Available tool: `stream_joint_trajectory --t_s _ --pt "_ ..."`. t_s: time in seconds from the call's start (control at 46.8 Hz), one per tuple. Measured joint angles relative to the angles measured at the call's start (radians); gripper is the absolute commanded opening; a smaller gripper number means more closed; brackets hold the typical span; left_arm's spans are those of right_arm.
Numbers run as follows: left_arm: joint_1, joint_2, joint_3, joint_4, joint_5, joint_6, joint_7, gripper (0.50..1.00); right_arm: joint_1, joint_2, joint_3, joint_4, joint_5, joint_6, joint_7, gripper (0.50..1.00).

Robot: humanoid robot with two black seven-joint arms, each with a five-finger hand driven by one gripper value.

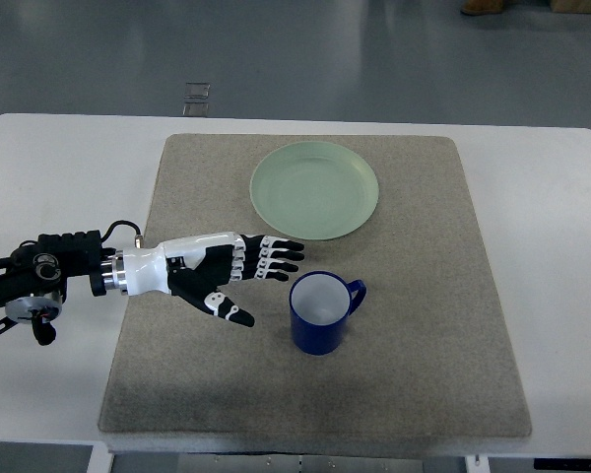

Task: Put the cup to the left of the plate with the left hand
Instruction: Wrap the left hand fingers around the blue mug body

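Note:
A blue cup with a white inside stands upright on the grey mat, handle pointing to the upper right. A pale green plate lies on the mat farther back, above the cup. My left hand comes in from the left edge, fingers spread and empty. Its fingertips are just left of the cup's rim, not touching it. The right arm is out of view.
The mat lies on a white table. A small clear clip-like object sits at the table's far edge. Grey floor lies beyond the table.

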Motion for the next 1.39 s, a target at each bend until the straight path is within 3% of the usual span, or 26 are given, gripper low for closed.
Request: stream_joint_trajectory --t_s 0.578,1.39 --pt "0.012 -0.085 0.005 0.017 0.031 0.000 0.003 0.999 0.000 0.000 0.000 0.000 0.000 0.000 0.000 0.932" --pt "0.006 -0.203 0.006 0.128 0.034 0.000 0.005 0.999 0.000 0.000 0.000 0.000 0.000 0.000 0.000 0.932"
